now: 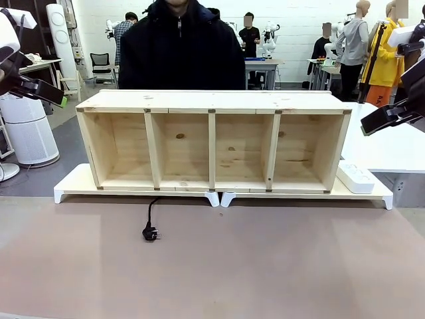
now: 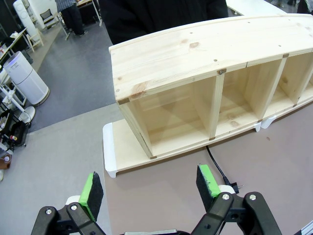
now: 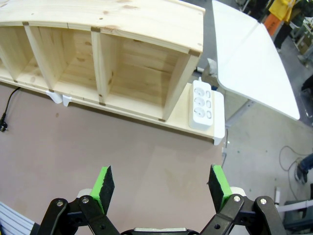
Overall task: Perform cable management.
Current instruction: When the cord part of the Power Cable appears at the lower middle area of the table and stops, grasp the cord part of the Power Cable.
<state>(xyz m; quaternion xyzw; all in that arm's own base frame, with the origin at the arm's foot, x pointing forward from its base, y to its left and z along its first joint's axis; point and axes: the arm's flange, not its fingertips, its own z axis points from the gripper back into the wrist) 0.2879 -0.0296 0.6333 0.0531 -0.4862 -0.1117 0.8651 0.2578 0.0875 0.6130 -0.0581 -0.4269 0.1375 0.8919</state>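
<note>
The cable (image 1: 150, 214) is a thin black cord that comes out from under the wooden shelf unit (image 1: 212, 101) and ends in a black plug (image 1: 151, 233) lying on the brown table top. My left gripper (image 2: 149, 185) hangs open high above the table's left end; the cable (image 2: 216, 164) runs just right of its right pad. My right gripper (image 3: 162, 182) hangs open above the right end, and the cable (image 3: 10, 100) lies far off to the left in its view. Neither gripper touches anything.
A white power strip (image 1: 356, 177) lies on the white riser (image 1: 302, 195) at the shelf's right end. A person in a dark jacket (image 1: 180, 56) stands behind the shelf. A white table (image 3: 249, 54) stands to the right. The brown table top (image 1: 265, 259) spreads in front.
</note>
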